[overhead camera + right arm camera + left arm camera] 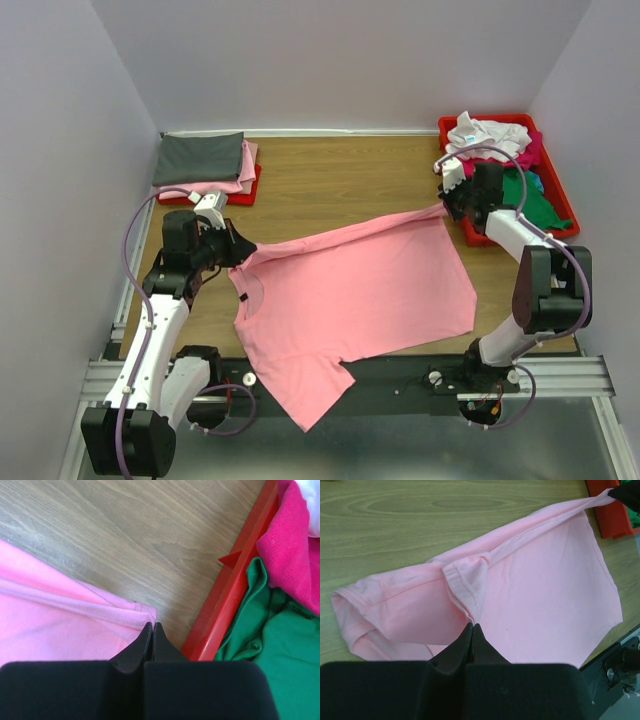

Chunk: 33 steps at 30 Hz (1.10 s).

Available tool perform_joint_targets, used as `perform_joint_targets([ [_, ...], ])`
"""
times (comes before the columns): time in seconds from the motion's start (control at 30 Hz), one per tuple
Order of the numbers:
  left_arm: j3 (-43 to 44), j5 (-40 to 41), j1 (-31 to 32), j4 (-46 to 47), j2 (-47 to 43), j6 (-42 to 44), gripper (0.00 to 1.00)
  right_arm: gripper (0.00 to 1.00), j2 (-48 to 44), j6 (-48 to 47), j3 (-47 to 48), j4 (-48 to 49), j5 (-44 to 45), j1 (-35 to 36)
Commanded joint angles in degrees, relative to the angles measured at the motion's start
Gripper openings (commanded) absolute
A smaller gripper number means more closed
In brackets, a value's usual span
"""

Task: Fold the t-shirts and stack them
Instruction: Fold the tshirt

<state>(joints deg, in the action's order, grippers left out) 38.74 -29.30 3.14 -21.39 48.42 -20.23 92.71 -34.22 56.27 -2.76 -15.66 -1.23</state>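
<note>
Jaws of left gripper (471, 626) pinch pink t-shirt (360, 300) near the collar; right gripper (151, 626) clamps its hem corner beside red tray (227, 610). Shirt spread on table (330, 180). Only top view shows folded grey shirt (200, 157), far left.

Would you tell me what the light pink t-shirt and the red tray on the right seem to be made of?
The light pink t-shirt looks like soft matte knit cloth, likely cotton: it drapes, creases and has stitched hems. The red tray looks like rigid, slightly glossy plastic, by its smooth, straight moulded rim.
</note>
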Motion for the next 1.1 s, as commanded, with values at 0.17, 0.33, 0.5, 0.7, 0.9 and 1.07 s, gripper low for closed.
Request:
perform_joint_targets([
  [0.17, -0.4, -1.7, 0.3, -1.6, -0.8, 0.2, 0.0, 0.02, -2.4, -3.7, -2.1, 0.7, 0.5, -0.5],
  [0.33, -0.3, -0.9, 0.3, -1.6, -1.0, -0.1, 0.0, 0.03, -3.8, -5.7, -4.0, 0.7, -0.3, -0.6],
  [0.5, 0.3, -0.1, 0.3, -1.9, -1.1, -0.2, 0.0, 0.03, -5.4, -6.6, -5.2, 0.7, -0.4, -0.5],
  [0.7, 0.2, -0.5, 0.3, -2.4, -1.2, 0.1, 0.0, 0.03, -5.8, -6.8, -5.5, 0.7, 0.0, -0.6],
  [0.9, 0.0, -1.7, 0.3, -3.6, -1.8, 0.4, 0.0, 0.03, -7.4, -8.2, -7.2, 0.6, 0.6, -0.6],
  [1.07, -0.7, -2.2, 0.3, -5.0, -2.8, 0.8, 0.0, 0.3, -10.7, -9.5, -9.2, 0.5, 1.0, -0.6],
])
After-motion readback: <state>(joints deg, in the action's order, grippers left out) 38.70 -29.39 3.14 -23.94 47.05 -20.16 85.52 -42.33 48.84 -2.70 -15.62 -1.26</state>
